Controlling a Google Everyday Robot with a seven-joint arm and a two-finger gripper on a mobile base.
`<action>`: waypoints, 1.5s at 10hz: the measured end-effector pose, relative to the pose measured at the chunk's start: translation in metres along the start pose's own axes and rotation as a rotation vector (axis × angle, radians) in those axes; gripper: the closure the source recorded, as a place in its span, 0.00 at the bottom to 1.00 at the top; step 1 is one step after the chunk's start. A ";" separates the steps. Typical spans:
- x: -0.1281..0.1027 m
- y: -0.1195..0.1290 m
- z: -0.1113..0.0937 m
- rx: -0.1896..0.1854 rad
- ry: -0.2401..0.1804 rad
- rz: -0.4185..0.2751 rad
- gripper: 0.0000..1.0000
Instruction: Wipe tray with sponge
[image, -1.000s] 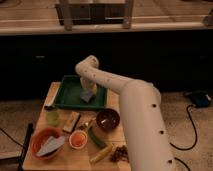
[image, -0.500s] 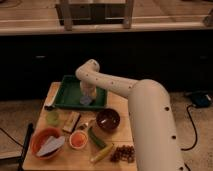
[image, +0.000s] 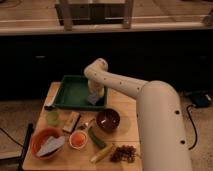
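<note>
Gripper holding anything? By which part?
Cannot tell for sure. The sponge sits right at the tip of the gripper, in the right end of the tray; the grip itself is hidden.

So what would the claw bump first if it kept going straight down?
Probably the tray floor, with the sponge: the sponge sits right at the tip of the claw, which points down into the tray. The tray floor seems to lie just beneath.

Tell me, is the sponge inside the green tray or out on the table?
Inside. The sponge sits within the raised rim of the tray, near the corner closest to the brown bowl, directly under the gripper.
</note>
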 end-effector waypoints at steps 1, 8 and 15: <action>0.005 -0.010 0.003 0.004 0.009 0.007 0.99; -0.049 -0.036 0.003 0.060 -0.065 -0.137 0.99; -0.008 0.019 -0.001 0.069 -0.054 -0.035 0.99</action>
